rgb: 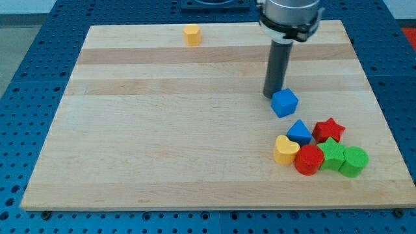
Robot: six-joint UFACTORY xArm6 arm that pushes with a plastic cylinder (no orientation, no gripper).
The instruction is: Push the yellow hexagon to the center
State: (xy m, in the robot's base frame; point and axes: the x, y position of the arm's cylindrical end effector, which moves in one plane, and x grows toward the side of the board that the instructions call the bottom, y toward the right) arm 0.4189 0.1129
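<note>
Yellow hexagon [191, 34]: lies alone at the board's [162, 149] far edge, towards the view's top left.
Cluster: near us, lower right, sit the yellow heart [285, 150], red cylinder [309, 160] and green blocks [343, 157].
Our arm: upright; our tip [272, 95] just left of the blue cube [285, 103], holding nothing.

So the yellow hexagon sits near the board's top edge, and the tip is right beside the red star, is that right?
Not quite: in the camera view my tip is right beside the blue cube, not the red star. The yellow hexagon does sit near the board's top edge.
</note>
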